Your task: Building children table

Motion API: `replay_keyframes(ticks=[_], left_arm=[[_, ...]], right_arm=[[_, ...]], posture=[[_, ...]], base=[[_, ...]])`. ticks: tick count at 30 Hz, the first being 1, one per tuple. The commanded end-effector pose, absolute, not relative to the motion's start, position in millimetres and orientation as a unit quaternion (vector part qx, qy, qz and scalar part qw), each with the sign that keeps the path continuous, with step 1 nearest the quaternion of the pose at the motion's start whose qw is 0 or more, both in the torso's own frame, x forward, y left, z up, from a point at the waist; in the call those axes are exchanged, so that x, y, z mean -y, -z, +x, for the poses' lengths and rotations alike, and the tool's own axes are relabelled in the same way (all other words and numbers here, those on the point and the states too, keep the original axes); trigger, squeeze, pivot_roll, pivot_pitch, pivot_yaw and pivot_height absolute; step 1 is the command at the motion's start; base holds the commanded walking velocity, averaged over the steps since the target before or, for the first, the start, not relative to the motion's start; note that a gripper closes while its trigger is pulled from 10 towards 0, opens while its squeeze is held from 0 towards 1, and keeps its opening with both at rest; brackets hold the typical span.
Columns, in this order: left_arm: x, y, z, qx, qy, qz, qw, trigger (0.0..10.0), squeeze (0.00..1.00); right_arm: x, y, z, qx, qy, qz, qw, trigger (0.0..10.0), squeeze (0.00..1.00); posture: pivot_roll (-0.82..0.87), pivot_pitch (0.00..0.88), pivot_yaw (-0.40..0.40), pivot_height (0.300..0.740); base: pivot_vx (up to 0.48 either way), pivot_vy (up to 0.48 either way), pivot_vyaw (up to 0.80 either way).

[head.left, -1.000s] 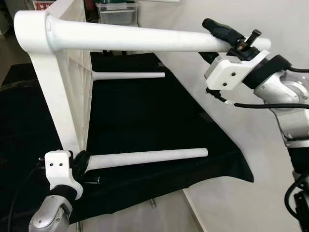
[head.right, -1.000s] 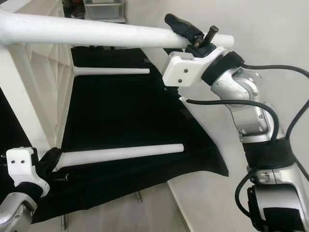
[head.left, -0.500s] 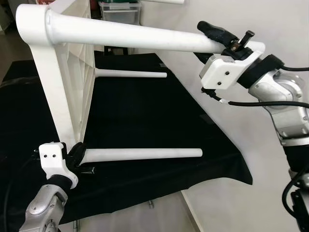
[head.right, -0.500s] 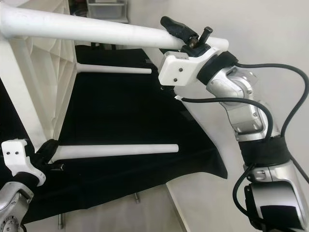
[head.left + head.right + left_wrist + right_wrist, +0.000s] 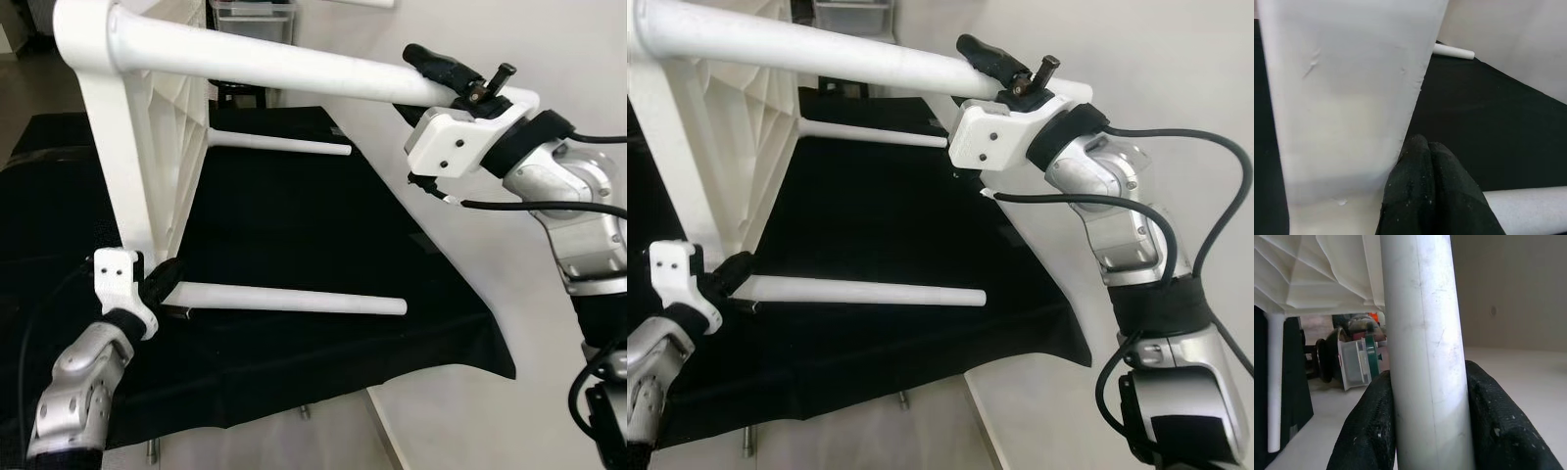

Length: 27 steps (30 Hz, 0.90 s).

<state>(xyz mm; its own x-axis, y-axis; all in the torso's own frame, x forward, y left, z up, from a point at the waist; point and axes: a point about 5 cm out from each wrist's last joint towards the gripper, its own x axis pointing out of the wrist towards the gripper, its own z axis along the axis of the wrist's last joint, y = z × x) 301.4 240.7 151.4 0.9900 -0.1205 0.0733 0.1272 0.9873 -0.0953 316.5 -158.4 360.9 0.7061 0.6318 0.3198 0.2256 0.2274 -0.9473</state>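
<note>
Right end effector (image 5: 443, 80) clamps upper table leg (image 5: 265, 67); left end effector (image 5: 165, 290) pinched, beside lower leg (image 5: 294, 300).

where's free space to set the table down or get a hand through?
Free: black cloth between far leg and near leg; cloth front strip. Crowded: left gripper at the near leg's base, right gripper clamping the upper leg.

The table (image 5: 147, 166) lies on its side on the cloth (image 5: 294, 235), legs pointing right, with a bin (image 5: 253, 12) behind.
</note>
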Motion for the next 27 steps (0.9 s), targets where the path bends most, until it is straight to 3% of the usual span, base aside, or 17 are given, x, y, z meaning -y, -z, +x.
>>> replay_keyframes(ticks=[1, 7, 16, 17, 18, 19, 27], left_arm=[[-275, -157, 304, 0.05, -0.01, -0.053, 0.997, 10.0, 0.0], [-292, -142, 305, 0.026, -0.026, -0.09, 0.995, 10.0, 0.0], [-275, -151, 316, 0.035, 0.059, -0.095, 0.993, 10.0, 0.0], [-274, -152, 317, 0.036, 0.063, -0.094, 0.993, 10.0, 0.0], [-274, -152, 317, 0.036, 0.063, -0.094, 0.993, 10.0, 0.0], [-274, -152, 319, 0.039, 0.066, -0.094, 0.993, 10.0, 0.0], [-274, -162, 325, 0.049, 0.075, -0.085, 0.992, 10.0, 0.0]], right_arm=[[151, -362, 309, 0.38, -0.172, -0.581, 0.699, 0.0, 0.0], [152, -364, 307, 0.378, -0.174, -0.581, 0.699, 0.0, 0.0], [151, -363, 308, 0.373, -0.179, -0.582, 0.7, 0.3, 0.0], [151, -363, 309, 0.371, -0.178, -0.583, 0.7, 3.5, 0.0], [151, -363, 309, 0.371, -0.178, -0.583, 0.7, 3.5, 0.0], [151, -363, 309, 0.37, -0.177, -0.584, 0.701, 10.0, 0.0], [148, -369, 313, 0.373, -0.172, -0.583, 0.701, 10.0, 0.0]], posture=[[-0.25, 0.105, -0.095, 0.74], [-0.27, 0.115, -0.092, 0.74], [-0.27, 0.12, -0.092, 0.74], [-0.27, 0.12, -0.092, 0.74], [-0.27, 0.12, -0.092, 0.74], [-0.26, 0.12, -0.091, 0.74], [-0.26, 0.119, -0.091, 0.74]], base=[[0.0, 0.0, 0.0], [0.0, 0.0, 0.0], [0.0, 0.0, 0.0], [0.0, 0.0, 0.0], [0.0, 0.0, 0.0], [0.0, 0.0, 0.0], [0.0, 0.0, 0.0]])
